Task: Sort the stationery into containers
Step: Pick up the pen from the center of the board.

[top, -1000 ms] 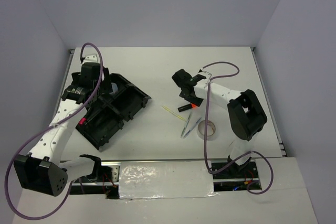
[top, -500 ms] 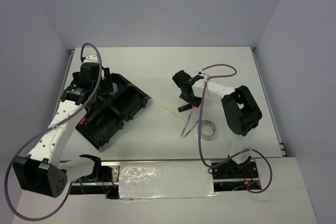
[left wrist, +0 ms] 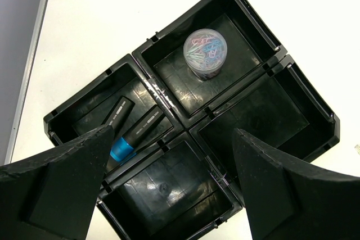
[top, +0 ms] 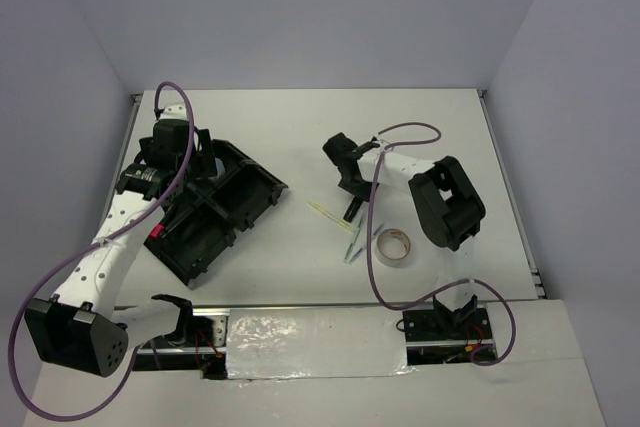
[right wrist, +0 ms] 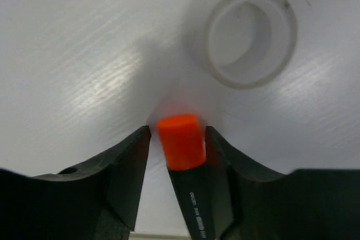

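Observation:
My right gripper (top: pixel 350 205) (right wrist: pixel 175 130) is down at the table with its jaws either side of the orange-ended black highlighter (right wrist: pixel 181 141). The highlighter rests against the right finger and a narrow gap shows at the left finger. A pale ring (right wrist: pixel 247 81) with a small tab lies just beyond the orange end. My left gripper (top: pixel 183 160) (left wrist: pixel 173 132) hangs wide open and empty above the black organiser tray (top: pixel 255 179) (left wrist: pixel 256 18). The tray holds a translucent cup (left wrist: pixel 205 53), a blue-ended highlighter (left wrist: pixel 126 141) and a pink-ended one (top: pixel 157 235).
On the table near my right gripper lie a thin yellow stick (top: pixel 325 211), slim pale pens (top: pixel 356 243) and the beige tape roll (top: pixel 392 245). Grey walls close in the table on three sides.
My right arm has swung left and its gripper has settled round the orange highlighter, which has turned from crosswise to steeper in the top view. The left arm has hardly moved.

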Robot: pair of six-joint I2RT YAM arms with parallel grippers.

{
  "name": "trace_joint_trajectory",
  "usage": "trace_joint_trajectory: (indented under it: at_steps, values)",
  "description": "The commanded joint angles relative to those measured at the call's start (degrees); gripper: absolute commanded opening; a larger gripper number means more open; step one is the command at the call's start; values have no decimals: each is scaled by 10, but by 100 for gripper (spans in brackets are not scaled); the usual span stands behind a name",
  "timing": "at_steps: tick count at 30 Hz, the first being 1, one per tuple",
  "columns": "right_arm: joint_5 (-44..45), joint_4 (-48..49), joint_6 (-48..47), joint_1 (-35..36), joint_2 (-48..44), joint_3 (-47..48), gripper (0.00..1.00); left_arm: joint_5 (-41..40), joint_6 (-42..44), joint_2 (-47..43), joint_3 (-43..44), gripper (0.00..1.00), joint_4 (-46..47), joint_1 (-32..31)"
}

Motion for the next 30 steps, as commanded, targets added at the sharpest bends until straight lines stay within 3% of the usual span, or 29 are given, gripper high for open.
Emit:
trace_joint_trajectory:
  at_steps: [1,3,5,7,16,18,19,23,26,30]
  values:
    - [-19,21,-4,-3,50,47,51,0,11,-15,-3,99,24,-2]
    - [-26,15,-8,-2,64,79,40,-3,10,-15,-3,99,23,-2]
    - [-31,18,-12,-1,74,93,37,-4,9,-16,-4,99,25,-2]
    - [-39,31,-20,-3,75,106,0,-2,7,-16,-5,99,27,-2]
    - [-25,40,-103,13,34,196,0,51,0,-37,-15,99,50,0]
    - [-20,37,-113,27,15,203,0,141,0,-38,-17,99,72,1]
    - [-23,41,-120,31,-7,200,0,235,-2,-38,-23,99,82,1]
    - [-72,104,-144,58,-89,128,0,472,-49,-12,-40,99,156,1]
    - [-138,180,-161,73,-158,63,0,569,-112,-2,-67,99,252,-6]
    - [-149,231,-171,102,-222,30,0,574,-154,27,-63,99,307,-50]
